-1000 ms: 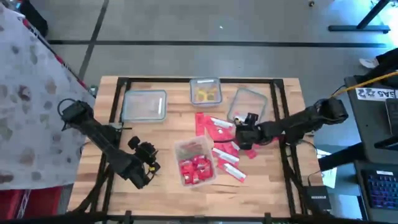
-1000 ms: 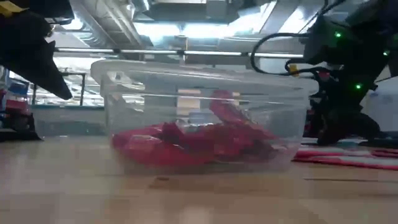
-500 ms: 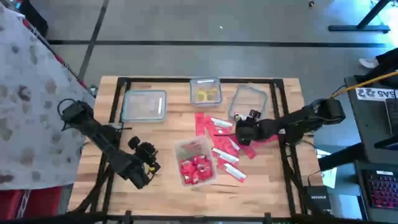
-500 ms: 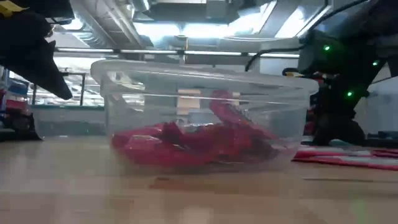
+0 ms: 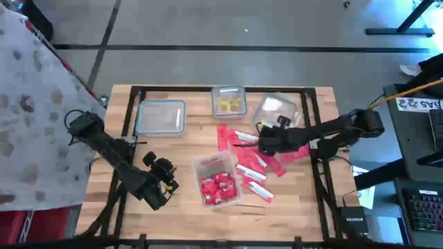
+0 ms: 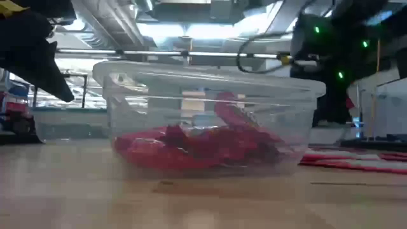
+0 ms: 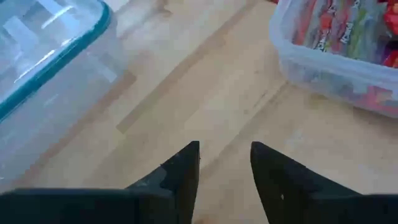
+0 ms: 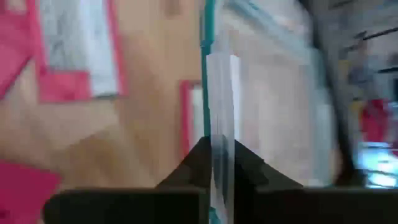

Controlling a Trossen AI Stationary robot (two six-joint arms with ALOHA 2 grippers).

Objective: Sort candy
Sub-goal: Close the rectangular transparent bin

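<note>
On a wooden desk (image 5: 173,207), red candy (image 5: 250,166) is lying at centre frame. The right claw (image 5: 261,140) is pinching a clear lid's (image 5: 277,109) rim; the left claw (image 7: 224,165), lower left, is hanging half-open, empty.

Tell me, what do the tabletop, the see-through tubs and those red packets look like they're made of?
The tabletop looks like pale wood with a smooth finish: grain lines and plank seams show. The tub of red candy seems to be clear glossy plastic, since you see straight through its walls. The red packets lying loose look like thin printed wrapper, plastic or foil; I can't tell which.
</note>
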